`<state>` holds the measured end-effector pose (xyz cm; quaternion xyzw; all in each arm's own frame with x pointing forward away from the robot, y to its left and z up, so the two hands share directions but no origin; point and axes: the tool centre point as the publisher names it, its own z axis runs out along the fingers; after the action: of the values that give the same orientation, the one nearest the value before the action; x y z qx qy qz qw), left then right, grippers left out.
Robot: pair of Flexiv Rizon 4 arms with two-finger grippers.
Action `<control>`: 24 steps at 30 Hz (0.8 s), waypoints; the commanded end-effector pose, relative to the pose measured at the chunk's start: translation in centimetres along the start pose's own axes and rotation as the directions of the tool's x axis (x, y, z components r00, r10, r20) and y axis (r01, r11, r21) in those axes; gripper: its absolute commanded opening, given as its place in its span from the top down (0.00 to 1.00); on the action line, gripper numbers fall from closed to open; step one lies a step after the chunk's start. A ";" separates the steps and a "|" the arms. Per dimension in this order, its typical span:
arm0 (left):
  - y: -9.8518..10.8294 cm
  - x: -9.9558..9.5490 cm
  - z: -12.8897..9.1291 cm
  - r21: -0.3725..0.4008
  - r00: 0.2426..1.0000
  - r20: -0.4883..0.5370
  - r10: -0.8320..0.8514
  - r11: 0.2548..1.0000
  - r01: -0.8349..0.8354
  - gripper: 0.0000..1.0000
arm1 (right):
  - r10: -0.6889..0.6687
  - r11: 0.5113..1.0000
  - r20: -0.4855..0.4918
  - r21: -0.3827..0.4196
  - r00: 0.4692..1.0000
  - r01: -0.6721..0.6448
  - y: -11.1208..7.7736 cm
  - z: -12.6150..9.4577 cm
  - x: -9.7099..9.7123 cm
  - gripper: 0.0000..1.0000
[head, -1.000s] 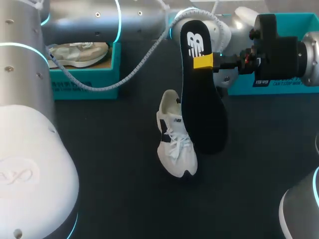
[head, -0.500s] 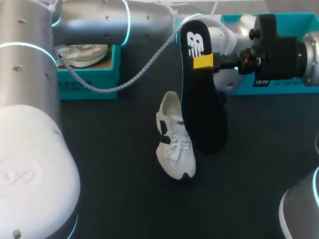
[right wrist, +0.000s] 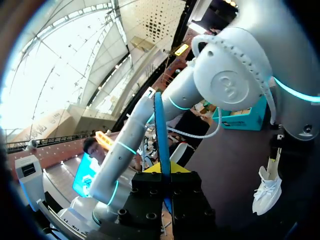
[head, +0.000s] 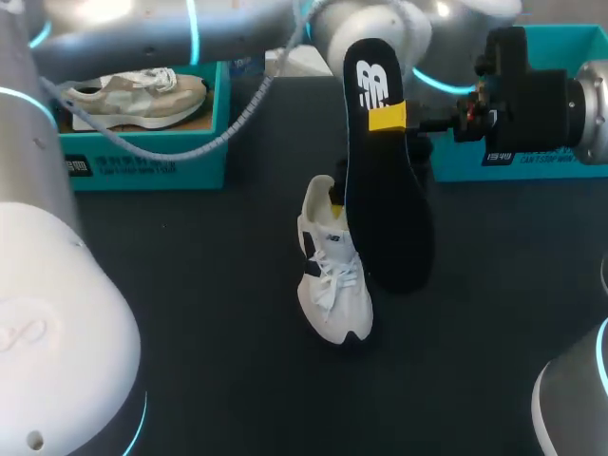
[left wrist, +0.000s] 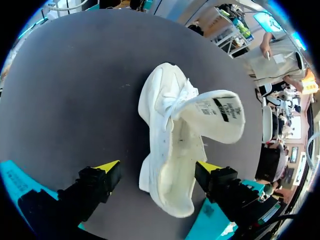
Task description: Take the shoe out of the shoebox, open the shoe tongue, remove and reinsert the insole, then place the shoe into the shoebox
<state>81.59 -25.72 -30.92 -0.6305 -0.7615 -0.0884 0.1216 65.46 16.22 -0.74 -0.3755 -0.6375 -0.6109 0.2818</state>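
When I checked the head view, the white shoe [head: 334, 285] sat on the dark surface [head: 209, 285] near its middle. Its long axis ran from far to near, heel at the far end and toe pointing toward my side. The left wrist view showed its tongue [left wrist: 215, 117] lifted up and back. The left end effector [left wrist: 157, 167] hung over the heel end with its fingers apart, one on each side of the shoe and neither visibly touching it.

The right end effector [head: 387, 118] was clamped on the black insole [head: 385, 209] near its upper end. The insole hung in the air just right of the shoe, long axis roughly parallel to it.

Against the frame from a second before, the left arm [head: 142, 24] had swung toward the far edge, uncovering the beige shoe [head: 133, 95] in the left teal shoebox [head: 142, 161]. The white shoe had shifted only slightly. The insole and the right end effector had not moved.

The right teal shoebox [head: 451, 163] stood along the far edge, behind the right end effector. The shoe lay well apart from both boxes, with dark surface showing to its left and on its near side.
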 end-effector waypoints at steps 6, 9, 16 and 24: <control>2.0 6.3 -4.7 -0.077 0.954 0.294 -0.054 0.994 0.080 0.00 | 0.001 1.000 0.000 0.003 1.000 -0.001 0.3 0.4 -0.1 1.00; 2.8 6.8 -5.1 -0.087 0.951 0.301 -0.074 0.991 0.105 0.00 | 0.001 1.000 0.000 0.003 1.000 -0.001 0.3 0.4 -0.1 1.00; 4.9 10.6 -5.0 -0.054 0.903 0.429 -0.005 0.998 0.031 0.00 | 0.001 1.000 0.000 0.003 1.000 -0.001 0.3 0.4 -0.1 1.00; 4.1 13.2 -5.7 -0.167 0.725 0.633 0.270 0.963 -0.213 0.00 | 0.001 1.000 0.000 0.003 1.000 -0.001 0.3 0.4 -0.1 1.00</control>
<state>84.87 -16.44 -22.24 -0.6802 -0.7325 -0.0215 0.0151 65.46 16.22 -0.74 -0.3755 -0.6375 -0.6109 0.2818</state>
